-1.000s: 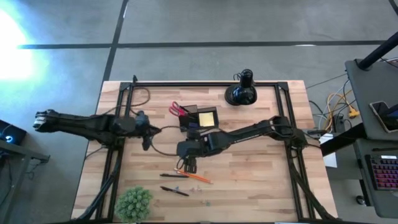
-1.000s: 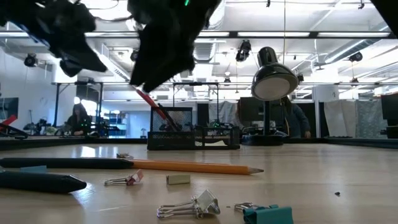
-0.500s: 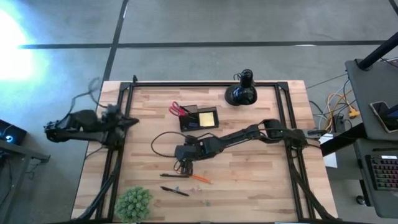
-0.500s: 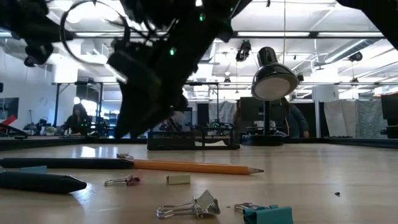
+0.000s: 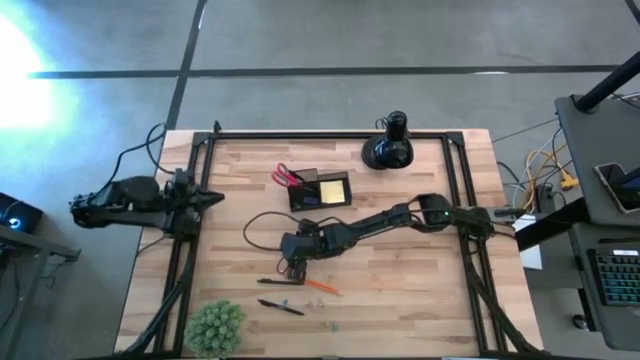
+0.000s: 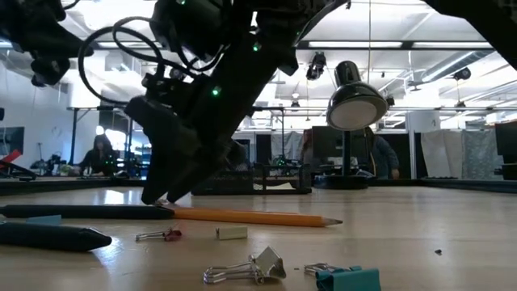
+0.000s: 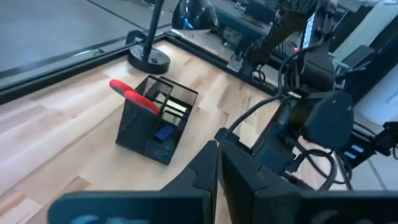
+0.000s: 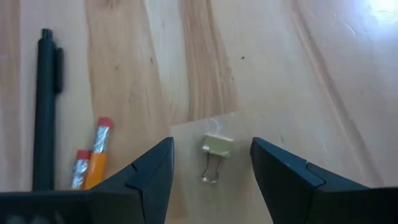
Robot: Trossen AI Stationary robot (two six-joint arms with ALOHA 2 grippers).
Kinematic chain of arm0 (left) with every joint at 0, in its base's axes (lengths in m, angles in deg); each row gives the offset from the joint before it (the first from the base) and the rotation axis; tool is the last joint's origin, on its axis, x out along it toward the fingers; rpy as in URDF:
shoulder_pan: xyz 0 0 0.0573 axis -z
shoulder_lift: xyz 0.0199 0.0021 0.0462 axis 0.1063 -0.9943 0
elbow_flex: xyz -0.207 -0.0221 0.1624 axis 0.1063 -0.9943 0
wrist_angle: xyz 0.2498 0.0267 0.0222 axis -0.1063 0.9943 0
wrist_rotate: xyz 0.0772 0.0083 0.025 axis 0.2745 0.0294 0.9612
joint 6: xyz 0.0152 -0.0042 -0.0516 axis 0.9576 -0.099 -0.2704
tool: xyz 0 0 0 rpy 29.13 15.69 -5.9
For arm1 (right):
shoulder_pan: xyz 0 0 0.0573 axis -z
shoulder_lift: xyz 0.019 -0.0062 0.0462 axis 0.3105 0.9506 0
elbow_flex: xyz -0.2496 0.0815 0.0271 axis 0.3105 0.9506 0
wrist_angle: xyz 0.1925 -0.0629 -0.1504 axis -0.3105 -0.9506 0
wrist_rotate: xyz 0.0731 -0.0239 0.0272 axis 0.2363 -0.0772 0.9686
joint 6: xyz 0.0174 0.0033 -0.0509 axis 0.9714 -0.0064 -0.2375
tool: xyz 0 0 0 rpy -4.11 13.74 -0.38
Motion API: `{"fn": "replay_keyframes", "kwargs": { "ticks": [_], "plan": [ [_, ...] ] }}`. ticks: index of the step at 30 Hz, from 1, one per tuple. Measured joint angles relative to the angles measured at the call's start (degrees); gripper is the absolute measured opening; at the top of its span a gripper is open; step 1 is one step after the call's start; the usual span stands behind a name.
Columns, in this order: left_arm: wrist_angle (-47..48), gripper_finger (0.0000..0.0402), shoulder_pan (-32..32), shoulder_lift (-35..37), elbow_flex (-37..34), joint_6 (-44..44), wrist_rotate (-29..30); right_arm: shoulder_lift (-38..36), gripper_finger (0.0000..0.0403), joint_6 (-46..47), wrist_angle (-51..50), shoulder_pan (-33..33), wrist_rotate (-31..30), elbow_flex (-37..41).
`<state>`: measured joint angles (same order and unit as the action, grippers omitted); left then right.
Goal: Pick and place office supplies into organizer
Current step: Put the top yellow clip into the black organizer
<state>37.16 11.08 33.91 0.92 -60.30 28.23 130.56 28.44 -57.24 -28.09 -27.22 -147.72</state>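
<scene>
A black desk lamp (image 5: 388, 148) stands at the tabletop's far edge (a green plant ball (image 5: 216, 326) occupies its near-left corner).

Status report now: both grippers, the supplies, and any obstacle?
Right gripper open, low over a small clip. Left gripper shut, waiting at table's left edge. Pencil and pen beside clip.
</scene>
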Motion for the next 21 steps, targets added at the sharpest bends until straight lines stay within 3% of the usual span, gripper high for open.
{"fn": "replay_keyframes", "kwargs": {
  "ticks": [8, 21],
  "plan": [
    [-0.1, 0.0004, 0.0, 2.2, -0.3, -0.1, 0.1, 0.1, 0.0164, -0.5, 0.1, 0.0, -2.4, 0.2],
    [-0.3, 0.0004, 0.0, 1.7, -0.4, -0.2, 0.1, 0.4, 0.006, -3.8, 0.9, -0.5, -3.6, 0.4]
  ]
}}
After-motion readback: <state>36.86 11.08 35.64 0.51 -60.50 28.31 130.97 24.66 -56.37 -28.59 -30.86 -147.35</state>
